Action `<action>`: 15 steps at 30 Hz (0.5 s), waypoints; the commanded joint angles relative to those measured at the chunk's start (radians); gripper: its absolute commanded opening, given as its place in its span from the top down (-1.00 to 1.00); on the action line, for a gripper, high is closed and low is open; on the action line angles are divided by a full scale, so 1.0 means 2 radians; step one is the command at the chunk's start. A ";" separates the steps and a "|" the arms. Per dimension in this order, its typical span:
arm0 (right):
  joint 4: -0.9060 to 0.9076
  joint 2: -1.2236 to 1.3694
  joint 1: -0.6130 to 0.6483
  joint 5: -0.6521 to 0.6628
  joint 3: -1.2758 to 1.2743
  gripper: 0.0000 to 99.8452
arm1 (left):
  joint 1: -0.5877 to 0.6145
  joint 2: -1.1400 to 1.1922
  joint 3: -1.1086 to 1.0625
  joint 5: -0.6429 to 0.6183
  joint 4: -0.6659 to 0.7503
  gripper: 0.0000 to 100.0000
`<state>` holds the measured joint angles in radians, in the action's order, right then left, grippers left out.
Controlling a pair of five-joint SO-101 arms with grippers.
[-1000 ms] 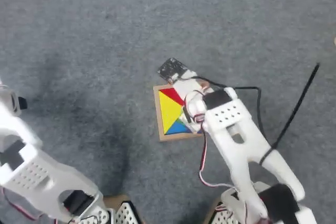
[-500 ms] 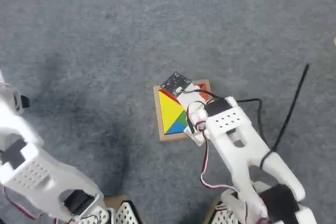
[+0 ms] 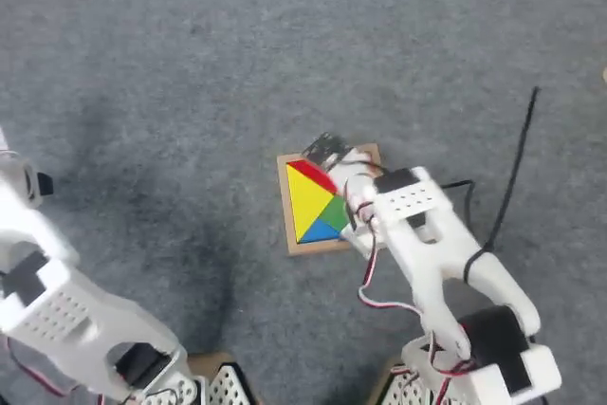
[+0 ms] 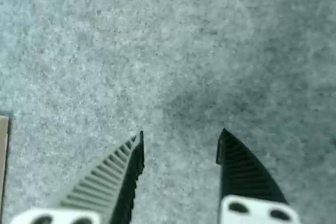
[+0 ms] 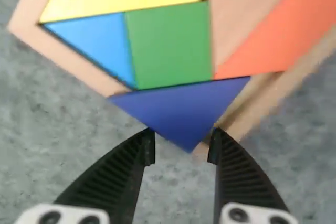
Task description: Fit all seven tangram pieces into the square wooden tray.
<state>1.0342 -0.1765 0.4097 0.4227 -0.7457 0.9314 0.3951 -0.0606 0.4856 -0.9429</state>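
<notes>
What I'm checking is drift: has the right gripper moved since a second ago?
Yes. The right gripper drew back from beyond the wooden tray's far edge to over it.

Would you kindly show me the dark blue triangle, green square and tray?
dark blue triangle (image 5: 181, 111), right wrist view, centre.
green square (image 5: 168, 43), right wrist view, centre.
tray (image 5: 79, 62), right wrist view, rim.
</notes>
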 commanded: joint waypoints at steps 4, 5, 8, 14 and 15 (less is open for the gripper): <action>0.000 -0.001 -0.021 0.009 0.059 0.63 | -0.002 -0.003 0.020 0.005 0.007 0.55; 0.000 0.000 -0.020 0.009 0.064 0.63 | -0.002 -0.003 0.020 0.005 0.007 0.55; 0.000 0.000 -0.020 0.009 0.069 0.63 | -0.001 -0.003 0.020 0.005 0.007 0.55; 0.000 -0.013 -0.043 -0.011 0.073 0.64 | -0.007 -0.007 0.020 0.004 0.000 0.55; 0.000 -0.026 -0.051 -0.021 0.074 0.64 | -0.014 -0.010 0.021 0.004 -0.014 0.55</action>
<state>1.0342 -0.1765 0.3529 0.4212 -0.6582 0.9314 0.3951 -0.0606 0.4856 -0.9429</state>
